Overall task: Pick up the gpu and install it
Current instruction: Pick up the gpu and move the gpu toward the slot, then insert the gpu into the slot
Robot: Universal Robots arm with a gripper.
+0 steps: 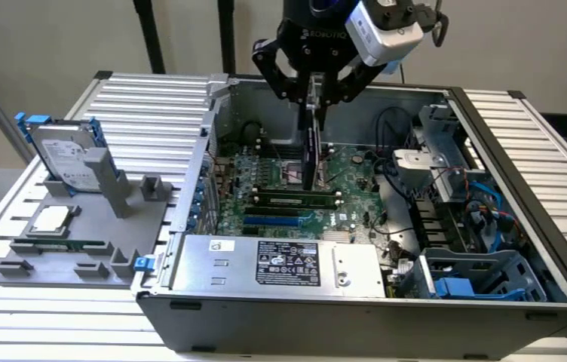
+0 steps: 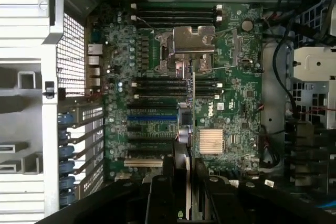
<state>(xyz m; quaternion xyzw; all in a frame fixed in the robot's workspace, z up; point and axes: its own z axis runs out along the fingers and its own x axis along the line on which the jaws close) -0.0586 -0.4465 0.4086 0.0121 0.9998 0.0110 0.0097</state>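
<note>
The open computer case shows its dark front wall nearest, with the silver power supply just behind it. Farther in lies the green motherboard. The gpu hangs upright and edge-on above the board's middle, its lower end near the black memory slots; whether it touches the board cannot be told. The jaws pinch the gpu's upper part. In the wrist view the card appears as a thin edge crossing those slots. At nine o'clock from the case in the exterior view, a gray tray on the ribbed desk carries a memory stick, a processor chip and, farthest back, an upright hard drive.
</note>
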